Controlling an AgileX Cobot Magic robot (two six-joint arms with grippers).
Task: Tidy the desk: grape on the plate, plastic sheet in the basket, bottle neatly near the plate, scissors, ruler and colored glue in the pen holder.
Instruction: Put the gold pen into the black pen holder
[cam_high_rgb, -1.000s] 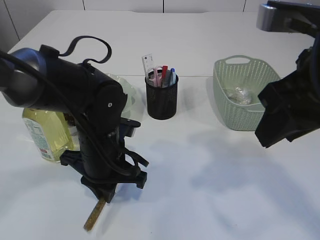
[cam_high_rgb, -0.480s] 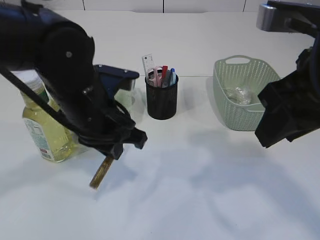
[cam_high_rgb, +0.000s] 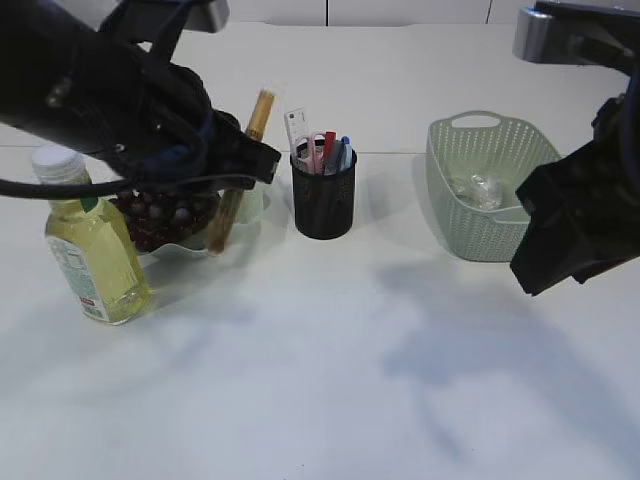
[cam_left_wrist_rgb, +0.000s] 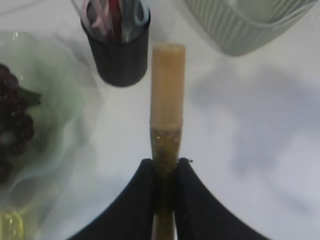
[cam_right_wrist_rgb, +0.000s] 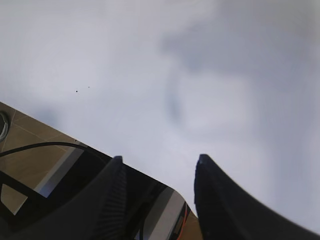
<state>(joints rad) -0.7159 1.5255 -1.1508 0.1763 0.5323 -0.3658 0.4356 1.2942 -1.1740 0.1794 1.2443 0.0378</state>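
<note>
Above the table, beside the black mesh pen holder (cam_high_rgb: 323, 195) | amber glitter glue tube (cam_left_wrist_rgb: 167, 100) is clamped low by left gripper (cam_left_wrist_rgb: 164, 172) | judged light, stiff, slippery | right gripper (cam_right_wrist_rgb: 157, 170) is held apart, empty.

Amber glue stick (cam_high_rgb: 240, 172) tilts, lifted, between grape plate (cam_high_rgb: 170, 250) and pen holder (cam_high_rgb: 324, 195).

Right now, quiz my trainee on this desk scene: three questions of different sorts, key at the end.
1. True or false: the left gripper is shut on the colored glue.
2. Where are the grapes? A) in the basket B) on the plate C) in the pen holder
3. Fill in: the right gripper is ____ and holds nothing.

Key: 1 true; 2 B; 3 open.
</note>
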